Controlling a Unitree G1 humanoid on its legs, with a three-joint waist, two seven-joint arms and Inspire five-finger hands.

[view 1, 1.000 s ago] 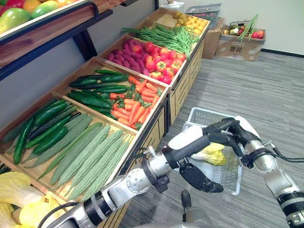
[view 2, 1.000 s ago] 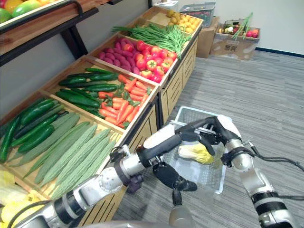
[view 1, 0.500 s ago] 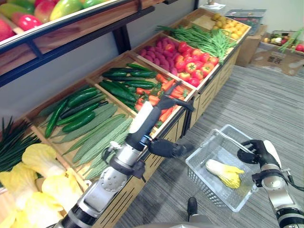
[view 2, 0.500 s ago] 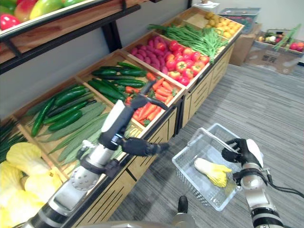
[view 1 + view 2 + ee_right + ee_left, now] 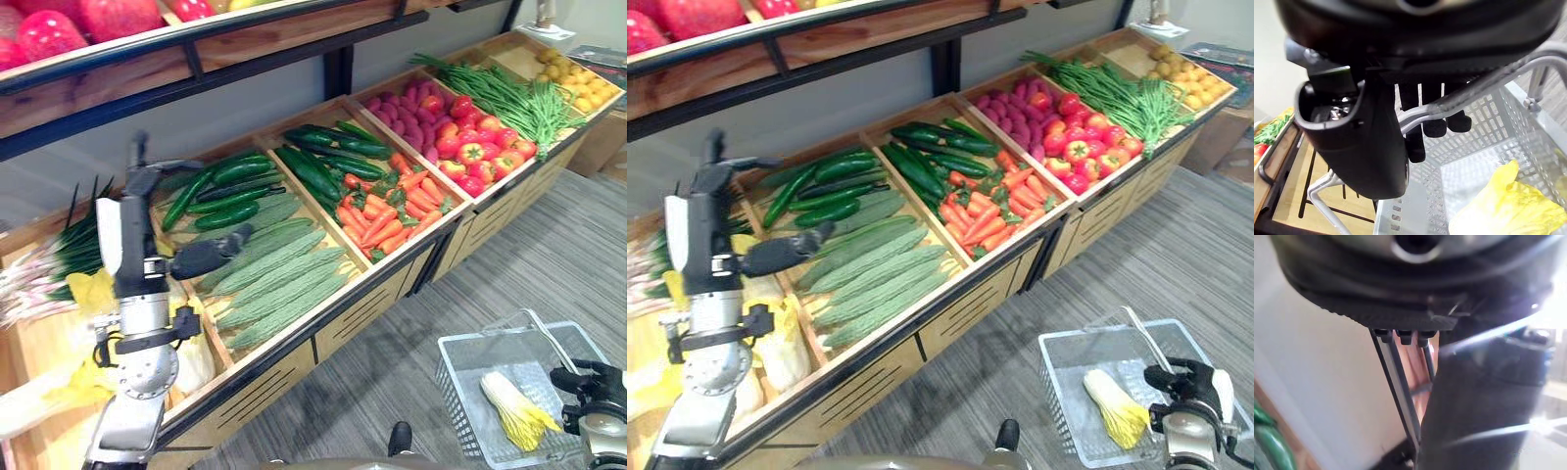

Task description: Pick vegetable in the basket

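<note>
Vegetable (image 5: 514, 406) on my feed is a pale leafy head, white at the stalk and yellow at the tips, lying on the bottom of the wire basket (image 5: 453, 382) at the lower right, above the grey floor in front of the wooden produce stand (image 5: 323, 338). My right hand (image 5: 1181, 380) is at the basket's near side, and in the right wrist view I can see its fingers (image 5: 1435, 128) clenched around the silver handle (image 5: 1474, 93), with the mesh and the yellow leaves just beyond them. My left hand (image 5: 211, 257) is well apart from the basket, raised over the stand where the cucumbers (image 5: 223, 181) meet the long ridged gourds (image 5: 279, 289). Its fingers look stretched out and released, grasping nothing, though the left wrist view is too close and murky for me to confirm that. Further along the stand I make out carrots (image 5: 387, 211) beside more dark cucumbers, then red tomatoes (image 5: 475, 152) and a heap of green beans (image 5: 500, 93).
</note>
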